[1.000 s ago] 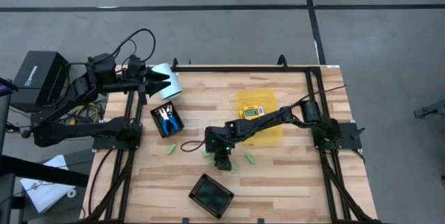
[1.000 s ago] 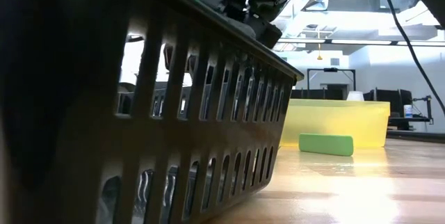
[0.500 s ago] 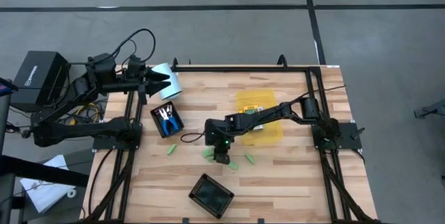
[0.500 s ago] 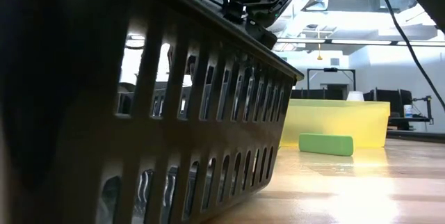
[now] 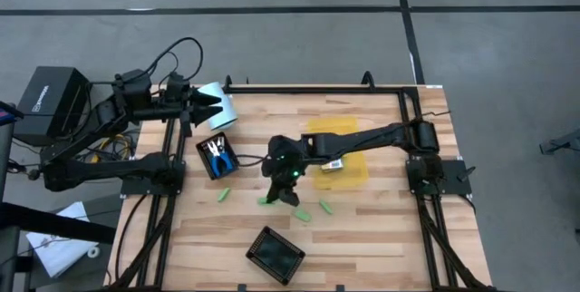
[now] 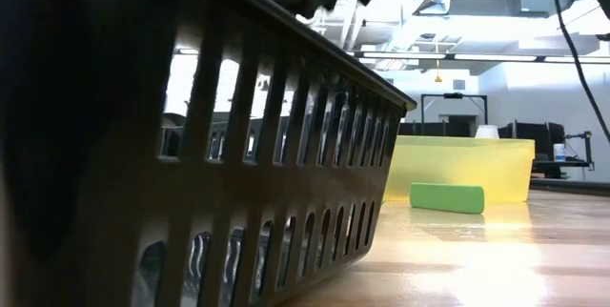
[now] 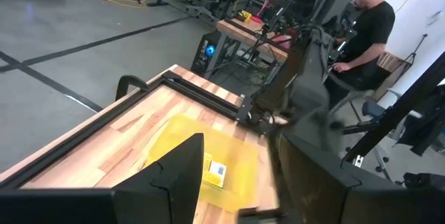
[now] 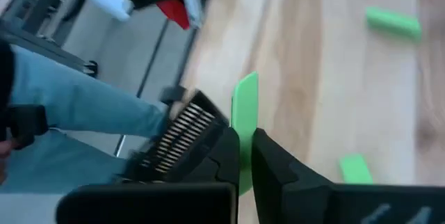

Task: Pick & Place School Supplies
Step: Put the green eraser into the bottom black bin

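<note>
— Two arms here; which one is working?

— Only the right gripper (image 8: 245,156), out over the middle of the table (image 5: 381,238). Its fingers are clamped on a light-green piece (image 8: 245,123), lifted clear of the wood.

— And the left gripper (image 5: 213,108)?

— It waits at the far left corner beside the pale cylinder (image 5: 217,102), fingers parted, holding nothing.

— Other supplies?

— Blue-handled tools (image 5: 216,154) lie in a black tray (image 5: 227,166). Packs sit in the yellow bin (image 5: 353,172). Loose green pieces (image 5: 224,196) lie on the table.
</note>
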`<move>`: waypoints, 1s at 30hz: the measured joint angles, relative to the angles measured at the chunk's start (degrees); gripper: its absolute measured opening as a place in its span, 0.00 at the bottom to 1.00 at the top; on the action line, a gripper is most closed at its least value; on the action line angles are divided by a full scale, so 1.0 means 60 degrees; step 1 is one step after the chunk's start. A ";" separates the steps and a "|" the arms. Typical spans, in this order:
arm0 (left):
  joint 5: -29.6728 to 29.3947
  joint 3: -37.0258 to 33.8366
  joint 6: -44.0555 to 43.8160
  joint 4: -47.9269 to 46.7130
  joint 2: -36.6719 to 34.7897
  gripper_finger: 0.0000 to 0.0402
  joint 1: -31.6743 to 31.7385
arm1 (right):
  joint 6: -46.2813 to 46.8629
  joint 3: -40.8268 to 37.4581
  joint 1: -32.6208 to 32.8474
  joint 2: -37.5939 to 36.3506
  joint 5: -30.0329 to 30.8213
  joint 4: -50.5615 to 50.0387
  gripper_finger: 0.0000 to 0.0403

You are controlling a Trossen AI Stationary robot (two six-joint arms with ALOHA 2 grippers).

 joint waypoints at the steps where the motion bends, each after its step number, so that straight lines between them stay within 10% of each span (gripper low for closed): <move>1: 0.0000 0.0000 0.0077 0.0000 0.0000 0.46 0.0000 | 0.0049 0.0000 0.0064 -0.0132 0.0005 -0.0003 0.01; 30: -0.0217 -0.0004 0.0408 0.0087 0.0062 0.46 -0.0004 | 0.1169 0.0023 0.1694 0.2275 -0.0001 0.2277 0.01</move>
